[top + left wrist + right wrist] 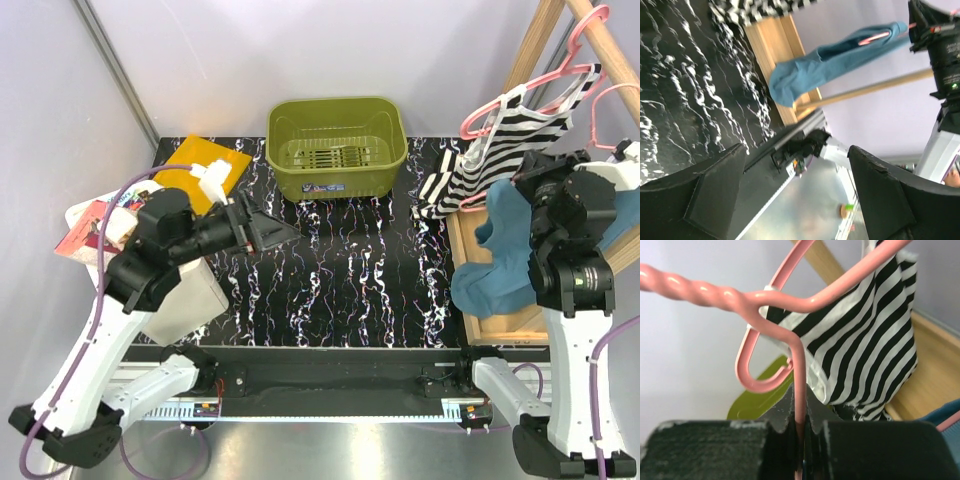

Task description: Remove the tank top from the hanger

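The black marbled table (pixel 330 290) fills the middle of the top view. A wooden rack (pixel 530 45) stands along its right edge. A green basket (pixel 337 145) sits at the middle of the far edge, upright and open to the top.

A white bag (pixel 190 295) lies at the left edge, partly under the left arm. A blue cloth (pixel 500 250) hangs on the rack near the right edge, drooping onto the rack's base.

The striped tank top (pixel 500 150) hangs just beyond the blue cloth, at the table's far right corner. Its straps are over a pink hanger (pixel 490 115).

The left gripper (pixel 265 230) hovers above the left half of the table, pointing right, with its fingers (pixel 715 195) spread wide and nothing between them.

The right gripper (pixel 801 427) is beside the tank top, clamped tight on a thin wire of the blue cloth's hanger, just below its twisted neck.

A yellow sheet (pixel 205 170) lies at the far left corner.
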